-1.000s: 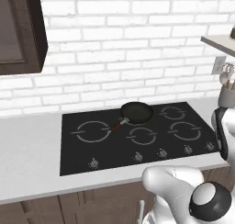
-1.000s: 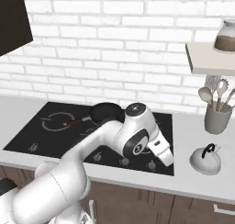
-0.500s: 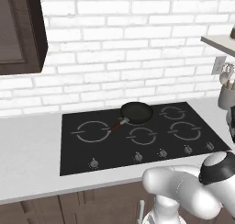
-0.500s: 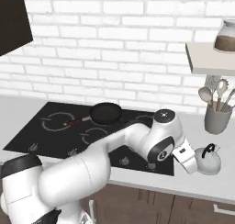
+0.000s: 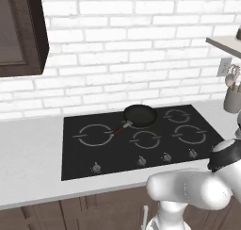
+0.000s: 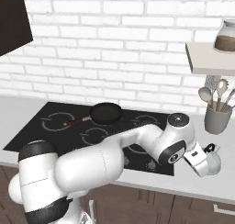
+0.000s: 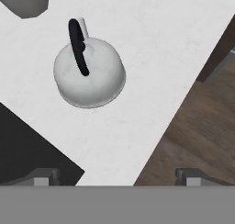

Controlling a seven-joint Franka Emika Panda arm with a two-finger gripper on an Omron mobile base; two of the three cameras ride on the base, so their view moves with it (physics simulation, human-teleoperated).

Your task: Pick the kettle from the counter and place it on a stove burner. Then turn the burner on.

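Your gripper (image 7: 114,176) hangs spread wide above the table (image 7: 151,58); small squat pale grey-white kettle (image 7: 89,74) lies ahead, black handle lengthwise.

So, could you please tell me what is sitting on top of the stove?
A black frying pan sits on the stove, at the back between ring markings. In the right base view the arm covers the stove's front middle, so that part goes unseen.

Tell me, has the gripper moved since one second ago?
Yes. The gripper swung right, off the stove, to beside the kettle.
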